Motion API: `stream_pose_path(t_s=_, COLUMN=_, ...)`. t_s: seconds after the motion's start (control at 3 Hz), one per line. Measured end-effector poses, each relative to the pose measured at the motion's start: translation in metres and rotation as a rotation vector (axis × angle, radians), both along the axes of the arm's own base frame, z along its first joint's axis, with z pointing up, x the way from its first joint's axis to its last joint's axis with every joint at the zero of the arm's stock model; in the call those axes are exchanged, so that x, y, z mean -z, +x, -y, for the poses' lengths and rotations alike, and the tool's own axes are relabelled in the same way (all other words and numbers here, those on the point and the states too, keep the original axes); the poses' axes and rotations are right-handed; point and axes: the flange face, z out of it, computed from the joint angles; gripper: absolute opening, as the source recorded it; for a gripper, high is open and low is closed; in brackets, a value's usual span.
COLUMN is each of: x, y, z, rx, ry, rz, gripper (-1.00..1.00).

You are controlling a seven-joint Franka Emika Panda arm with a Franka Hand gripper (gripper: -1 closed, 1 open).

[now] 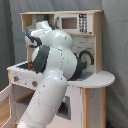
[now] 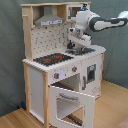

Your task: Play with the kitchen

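Note:
The kitchen point(image 2: 37, 85) is a tall white and light-wood toy, seen in both exterior views. It has a grey hood point(image 2: 50, 20), a black-red stovetop point(image 2: 52, 59) and a sink with a black faucet point(image 1: 88, 55). Its windowed oven door point(image 2: 72, 102) hangs open, swung sideways at the front. A small microwave point(image 1: 80, 22) sits on the top shelf. My gripper point(image 2: 74, 47) points down over the sink corner, right of the stovetop. In the first exterior view my own white arm point(image 1: 52, 70) hides the gripper.
My arm point(image 2: 106, 22) reaches in from the second exterior view's right, level with the top shelf. A grey curtain backs the scene, and the kitchen stands on a wooden floor point(image 2: 112, 107). The open oven door juts out in front of the cabinet.

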Motion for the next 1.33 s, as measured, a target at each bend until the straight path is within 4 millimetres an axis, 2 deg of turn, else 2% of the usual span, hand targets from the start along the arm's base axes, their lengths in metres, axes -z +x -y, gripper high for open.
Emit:
stream_pose_path(t_s=0.67, x=-0.031, y=-0.047, z=-0.024, rx=-0.03, ry=-0.074, rz=0.002, gripper=1.0)
stream_pose_path(t_s=1.33, x=-0.048, y=-0.087, z=-0.035, rx=-0.059, ry=-0.232, rz=0.033, gripper=1.0)
